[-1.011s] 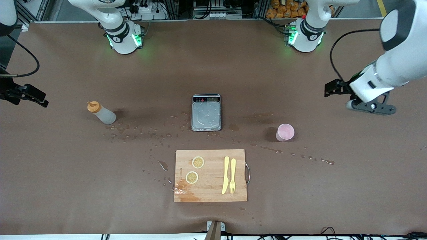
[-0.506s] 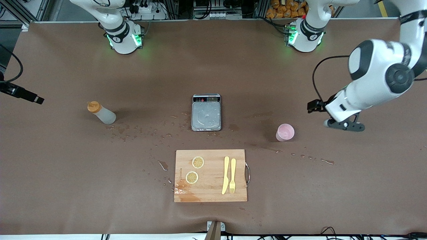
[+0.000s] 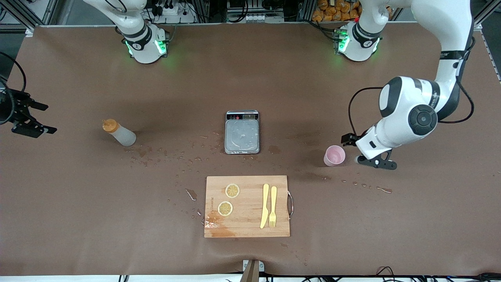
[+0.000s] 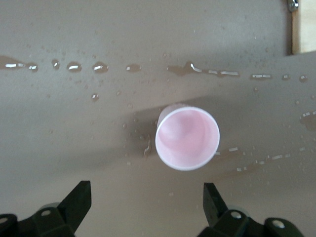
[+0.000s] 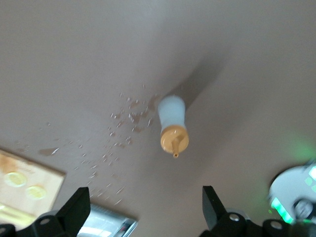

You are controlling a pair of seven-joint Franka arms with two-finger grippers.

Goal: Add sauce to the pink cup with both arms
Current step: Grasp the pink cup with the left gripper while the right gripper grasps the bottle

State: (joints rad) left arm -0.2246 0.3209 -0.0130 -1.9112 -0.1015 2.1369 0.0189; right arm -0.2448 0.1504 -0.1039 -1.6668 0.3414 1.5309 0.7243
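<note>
Pink cup (image 3: pixel 334 155) upright, empty, betw scale (image 3: pixel 242 132) & left arm's end of table. Left gripper (image 3: pixel 376 161) just beside it at cup's 3 o'clock, spread wide. Needs squaring on cup, gentle pinch mid-wall. Sauce bottle (image 3: pixel 119 132) upright toward right arm's end; right gripper (image 3: pixel 28 118) well apart at its 9 o'clock, also spread.

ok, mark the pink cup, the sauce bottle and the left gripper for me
pink cup (image 4: pixel 187 137): left wrist view, on the inside of its open mouth.
sauce bottle (image 3: pixel 123 136): front view, on its translucent body below the orange cap.
left gripper (image 4: pixel 147 200): left wrist view, midway between its open fingertips, short of the cup.
</note>
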